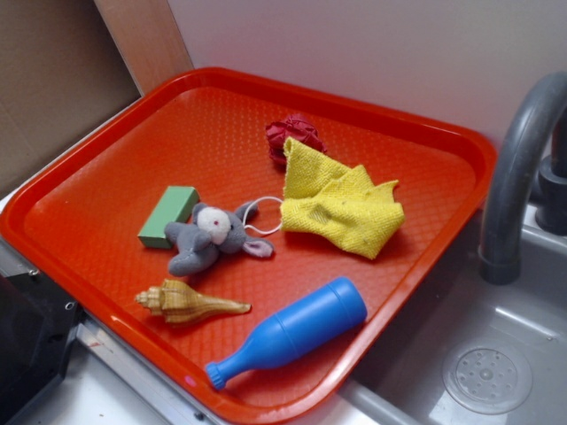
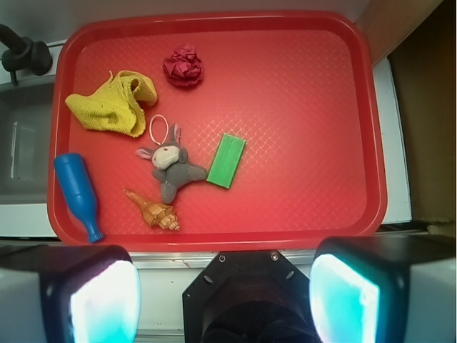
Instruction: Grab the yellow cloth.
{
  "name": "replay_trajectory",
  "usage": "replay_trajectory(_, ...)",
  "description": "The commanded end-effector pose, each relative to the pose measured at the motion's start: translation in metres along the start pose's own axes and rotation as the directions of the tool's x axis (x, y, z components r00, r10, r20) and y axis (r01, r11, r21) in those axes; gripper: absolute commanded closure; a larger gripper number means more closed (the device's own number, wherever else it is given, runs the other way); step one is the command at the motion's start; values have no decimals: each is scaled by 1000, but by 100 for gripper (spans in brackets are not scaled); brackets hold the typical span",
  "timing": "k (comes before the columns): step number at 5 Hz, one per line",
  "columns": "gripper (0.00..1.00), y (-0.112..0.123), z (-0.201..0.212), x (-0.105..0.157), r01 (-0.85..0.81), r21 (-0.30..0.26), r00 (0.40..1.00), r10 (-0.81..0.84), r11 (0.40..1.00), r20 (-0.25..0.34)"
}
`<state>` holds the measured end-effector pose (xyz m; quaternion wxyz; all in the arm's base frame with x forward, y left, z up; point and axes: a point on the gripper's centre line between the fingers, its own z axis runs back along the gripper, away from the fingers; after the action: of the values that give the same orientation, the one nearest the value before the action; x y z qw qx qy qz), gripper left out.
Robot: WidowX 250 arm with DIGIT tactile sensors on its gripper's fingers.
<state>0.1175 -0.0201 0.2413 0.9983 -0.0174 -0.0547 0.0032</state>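
- Exterior view: the red tray (image 1: 106, 266) sits beside a grey sink (image 1: 496, 354) with its faucet (image 1: 518, 168) at 3 o'clock.
- The cloth (image 1: 341, 205) lies crumpled on the tray, a little toward 3 o'clock of centre, with the red ball (image 1: 295, 135) touching its far edge at 11 o'clock.
- The mouse (image 1: 213, 235) lies just at 9 o'clock of the cloth, its white loop reaching the cloth's edge; the green block (image 1: 168, 215) is against the mouse's far side.
- The shell (image 1: 186, 303) and blue bottle (image 1: 292, 341) lie near the tray's front rim.
- My hand is out of this view.
- Wrist view: my hand (image 2: 225, 296) hangs released, its two pale pads (image 2: 103, 300) spread wide, at 6 o'clock, off the tray (image 2: 314, 107) and holding nothing.
- The cloth (image 2: 114, 103) is at 10 o'clock on the tray, well apart from my hand.
- The ball (image 2: 183, 66) is just beside it, the mouse (image 2: 171, 163) near centre, the bottle (image 2: 77, 191) at 8 o'clock.
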Motion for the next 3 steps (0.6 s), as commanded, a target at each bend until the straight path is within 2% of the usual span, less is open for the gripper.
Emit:
replay_trajectory(1, 0, -21, -3, 17, 314, -88, 948, -318, 945, -29)
replay_trajectory(2, 0, -42, -11, 46, 544, -50, 828, -545, 838, -132)
replay_trajectory(3, 0, -50, -23, 72, 681, -7, 722, -673, 732, -161)
